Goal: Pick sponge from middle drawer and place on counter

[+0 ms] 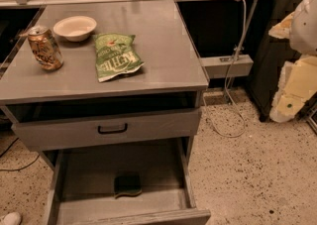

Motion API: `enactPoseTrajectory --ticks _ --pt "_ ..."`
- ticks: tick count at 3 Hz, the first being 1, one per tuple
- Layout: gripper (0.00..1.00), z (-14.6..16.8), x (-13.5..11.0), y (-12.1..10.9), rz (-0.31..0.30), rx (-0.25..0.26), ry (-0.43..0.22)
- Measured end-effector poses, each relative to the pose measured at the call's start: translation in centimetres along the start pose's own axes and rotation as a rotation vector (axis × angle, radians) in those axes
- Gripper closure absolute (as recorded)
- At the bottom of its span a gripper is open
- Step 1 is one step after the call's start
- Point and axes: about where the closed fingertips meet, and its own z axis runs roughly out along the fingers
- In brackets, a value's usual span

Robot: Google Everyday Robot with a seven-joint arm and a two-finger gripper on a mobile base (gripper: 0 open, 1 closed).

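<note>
The sponge (pixel 128 185), dark green on top with a yellow edge, lies flat on the floor of the pulled-out middle drawer (pixel 89 172), near its front and a little right of centre. The counter (pixel 158 30) is the grey top of the cabinet above it. My gripper is in view. A blurred white shape (pixel 304 21) at the right edge is part of it.
On the counter stand a drink can (pixel 44 47), a white bowl (pixel 75 28) and a green chip bag (pixel 116 55). A drawer front with a black handle (pixel 112 129) sits above the open drawer. Cables (pixel 233 95) and my pale gripper fingers (pixel 292 85) are at the right.
</note>
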Motion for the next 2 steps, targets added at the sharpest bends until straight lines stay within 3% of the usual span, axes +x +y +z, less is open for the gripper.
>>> enactPoseTrajectory --ticks 1,2 --pt "0.00 0.1 0.1 0.1 0.003 0.002 -0.010" --pt "0.00 1.9 -0.9 2.9 0.009 -0.025 -0.067"
